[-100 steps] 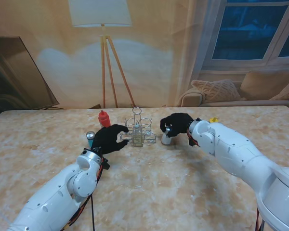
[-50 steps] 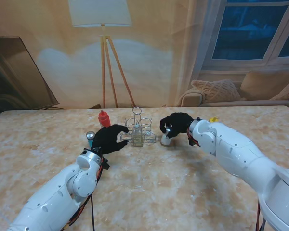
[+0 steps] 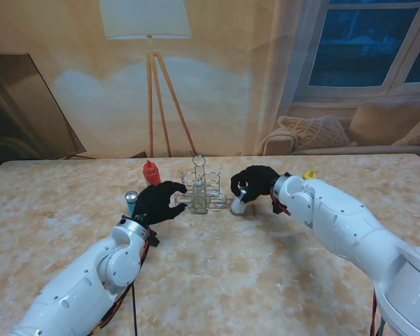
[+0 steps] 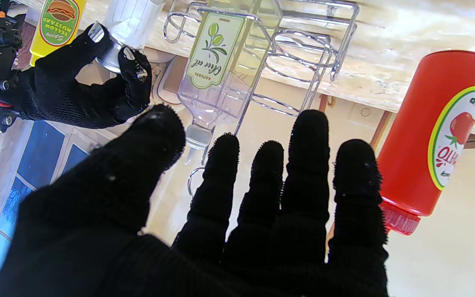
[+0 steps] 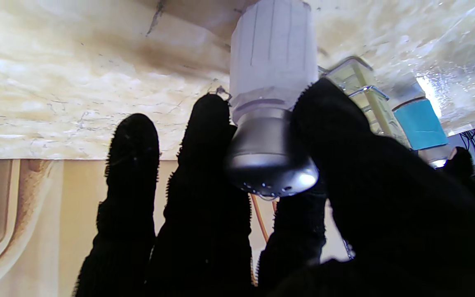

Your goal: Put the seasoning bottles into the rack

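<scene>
Since a second ago our right hand (image 3: 253, 183) has slid the white shaker (image 3: 239, 203) a bit left, so it's now just beside the wire rack (image 3: 204, 198), fingers clamped around its silver cap. Our left hand (image 3: 159, 201) hasn't budged, fingers spread and holding nothing, right next to the rack where the olive oil bottle (image 3: 199, 197) already sits. Ketchup bottle (image 3: 150, 172) and the blue shaker (image 3: 131, 201) stand left of the rack, toward the tabletop's far edge.
</scene>
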### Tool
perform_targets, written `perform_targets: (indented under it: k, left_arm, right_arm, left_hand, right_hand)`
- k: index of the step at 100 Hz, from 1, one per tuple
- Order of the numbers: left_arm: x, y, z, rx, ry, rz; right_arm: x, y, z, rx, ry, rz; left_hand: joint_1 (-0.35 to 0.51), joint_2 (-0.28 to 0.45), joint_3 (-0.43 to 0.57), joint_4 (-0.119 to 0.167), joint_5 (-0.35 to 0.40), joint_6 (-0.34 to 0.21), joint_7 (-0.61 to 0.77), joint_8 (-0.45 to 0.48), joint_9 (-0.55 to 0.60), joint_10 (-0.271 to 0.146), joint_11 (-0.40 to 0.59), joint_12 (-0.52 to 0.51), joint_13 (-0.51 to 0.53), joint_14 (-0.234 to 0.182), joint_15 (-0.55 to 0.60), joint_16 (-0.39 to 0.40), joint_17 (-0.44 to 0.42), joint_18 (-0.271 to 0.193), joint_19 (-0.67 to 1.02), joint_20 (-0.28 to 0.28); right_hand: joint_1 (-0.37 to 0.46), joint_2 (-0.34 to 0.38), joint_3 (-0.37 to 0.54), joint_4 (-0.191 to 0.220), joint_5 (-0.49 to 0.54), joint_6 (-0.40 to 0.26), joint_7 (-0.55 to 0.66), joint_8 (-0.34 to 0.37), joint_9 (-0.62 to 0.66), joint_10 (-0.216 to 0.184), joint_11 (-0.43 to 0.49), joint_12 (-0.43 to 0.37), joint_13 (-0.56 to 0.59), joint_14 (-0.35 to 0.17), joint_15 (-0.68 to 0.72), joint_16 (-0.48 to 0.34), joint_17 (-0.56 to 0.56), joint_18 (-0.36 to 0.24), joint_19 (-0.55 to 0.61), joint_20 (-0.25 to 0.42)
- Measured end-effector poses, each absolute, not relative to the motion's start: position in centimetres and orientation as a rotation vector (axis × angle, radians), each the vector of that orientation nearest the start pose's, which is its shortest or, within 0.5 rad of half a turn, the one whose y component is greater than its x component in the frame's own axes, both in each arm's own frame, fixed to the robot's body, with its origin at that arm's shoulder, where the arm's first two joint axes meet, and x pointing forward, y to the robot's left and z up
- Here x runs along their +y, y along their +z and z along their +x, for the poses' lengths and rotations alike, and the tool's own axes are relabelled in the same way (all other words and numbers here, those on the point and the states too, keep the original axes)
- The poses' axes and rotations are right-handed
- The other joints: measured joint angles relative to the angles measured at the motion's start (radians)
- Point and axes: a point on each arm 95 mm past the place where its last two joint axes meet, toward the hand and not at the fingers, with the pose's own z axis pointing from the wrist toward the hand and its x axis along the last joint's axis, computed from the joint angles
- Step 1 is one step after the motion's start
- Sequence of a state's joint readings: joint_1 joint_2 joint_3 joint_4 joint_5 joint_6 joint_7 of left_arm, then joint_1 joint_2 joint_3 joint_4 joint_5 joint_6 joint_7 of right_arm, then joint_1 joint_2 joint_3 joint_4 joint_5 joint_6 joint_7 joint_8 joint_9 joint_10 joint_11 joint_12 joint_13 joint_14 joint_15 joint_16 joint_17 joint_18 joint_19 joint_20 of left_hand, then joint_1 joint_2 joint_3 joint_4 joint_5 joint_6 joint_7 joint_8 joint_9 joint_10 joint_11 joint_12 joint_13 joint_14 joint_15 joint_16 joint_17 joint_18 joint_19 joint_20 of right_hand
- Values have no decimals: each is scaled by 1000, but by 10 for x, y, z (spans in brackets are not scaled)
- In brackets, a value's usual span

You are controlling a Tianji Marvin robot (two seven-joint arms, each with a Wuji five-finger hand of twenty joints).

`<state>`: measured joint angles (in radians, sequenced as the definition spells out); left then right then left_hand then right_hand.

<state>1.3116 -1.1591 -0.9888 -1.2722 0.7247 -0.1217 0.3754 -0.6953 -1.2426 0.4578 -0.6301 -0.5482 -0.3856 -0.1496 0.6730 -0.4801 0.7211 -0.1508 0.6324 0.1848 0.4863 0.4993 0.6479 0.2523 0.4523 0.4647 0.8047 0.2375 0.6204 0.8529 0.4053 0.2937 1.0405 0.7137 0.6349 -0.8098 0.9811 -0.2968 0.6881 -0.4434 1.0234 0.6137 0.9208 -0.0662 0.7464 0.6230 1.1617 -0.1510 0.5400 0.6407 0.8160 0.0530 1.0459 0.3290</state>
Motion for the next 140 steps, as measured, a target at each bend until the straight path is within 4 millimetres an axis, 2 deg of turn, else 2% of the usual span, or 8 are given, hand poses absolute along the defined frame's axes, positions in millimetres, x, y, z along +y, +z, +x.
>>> perform_targets:
  k: [23,48,86,90,113,116,140]
  left_arm:
    - [-33,-339,451,1238,-1818,-1231]
    - [-33,-339,451,1240,-1817,-1229]
    - [-32,-338,451,1239,-1817,-1226]
    - [-32,-338,451,1239,-1817,-1226]
    - [-32,-338,451,1238,-1817,-1225]
    - [-32,-338,451,1238,-1817,-1225]
    - [-32,-338,451,1237,-1817,-1225]
  right_arm:
    - [40,-326,569,1859,1599,1089]
    - [45,-308,562,1858,1622,1007]
    - [55,-294,559,1855,1601,959]
    - [57,-292,559,1853,1602,956]
    - [67,-282,553,1861,1592,935]
    - [68,-281,553,1862,1590,930]
    - [73,-281,555,1846,1543,922]
  left_hand:
    - [0,0,0,0,0,0,0,0,0,0,0,0,0,0,0,0,0,0,0,0]
    - [0,0,0,0,0,0,3,0,0,0,0,0,0,0,0,0,1,0,0,0]
    - [0,0,0,0,1,0,4,0,0,0,0,0,0,0,0,0,1,0,0,0]
    - [0,0,0,0,1,0,4,0,0,0,0,0,0,0,0,0,2,0,0,0]
    - [0,0,0,0,1,0,4,0,0,0,0,0,0,0,0,0,3,0,0,0]
    - [0,0,0,0,1,0,4,0,0,0,0,0,0,0,0,0,3,0,0,0]
    - [0,0,0,0,1,0,4,0,0,0,0,0,0,0,0,0,3,0,0,0]
  right_hand:
    - [0,-24,20,0,15,-7,4,2,0,1,13,0,7,5,16,19,10,-3,24,0]
    - [0,-24,21,0,15,-9,4,2,0,2,13,2,9,5,53,47,13,-3,36,15]
    - [0,-24,22,0,16,-9,5,0,0,14,25,6,9,5,104,83,13,-3,36,47]
    - [0,-24,22,0,16,-9,6,0,0,17,25,30,10,5,109,89,13,-3,36,48]
    - [-1,-26,30,0,19,0,6,-1,0,26,28,34,15,7,120,91,13,-3,37,70]
    - [-1,-35,36,0,25,0,6,-2,1,29,29,57,17,8,131,91,13,-3,37,71]
    - [-11,-35,56,0,26,10,7,-2,1,38,36,81,18,10,158,103,13,-1,46,93]
